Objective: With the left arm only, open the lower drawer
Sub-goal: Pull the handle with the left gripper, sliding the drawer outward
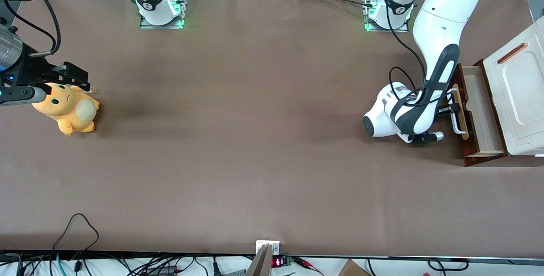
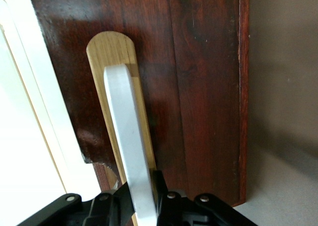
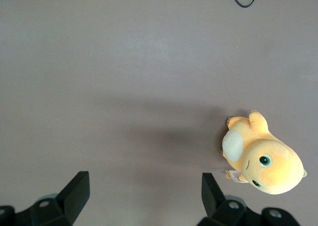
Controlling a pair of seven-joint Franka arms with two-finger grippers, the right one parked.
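The lower drawer (image 1: 481,112) stands pulled partly out of the white cabinet (image 1: 519,97) at the working arm's end of the table, its pale wood inside showing. Its dark reddish-brown front (image 2: 198,87) carries a pale wood strip (image 2: 107,47) with a white loop handle (image 2: 126,136). The left arm (image 1: 440,34) reaches down in front of the drawer. Its black gripper (image 1: 453,108) (image 2: 145,188) is shut on the white handle (image 1: 457,125), with one finger (image 2: 168,186) on each side of the bar.
The cabinet's white top has a thin red-brown slot (image 1: 512,53). An orange plush toy (image 1: 70,108) (image 3: 263,159) lies toward the parked arm's end of the table. A black cable loop (image 1: 76,229) rests near the table edge nearest the front camera.
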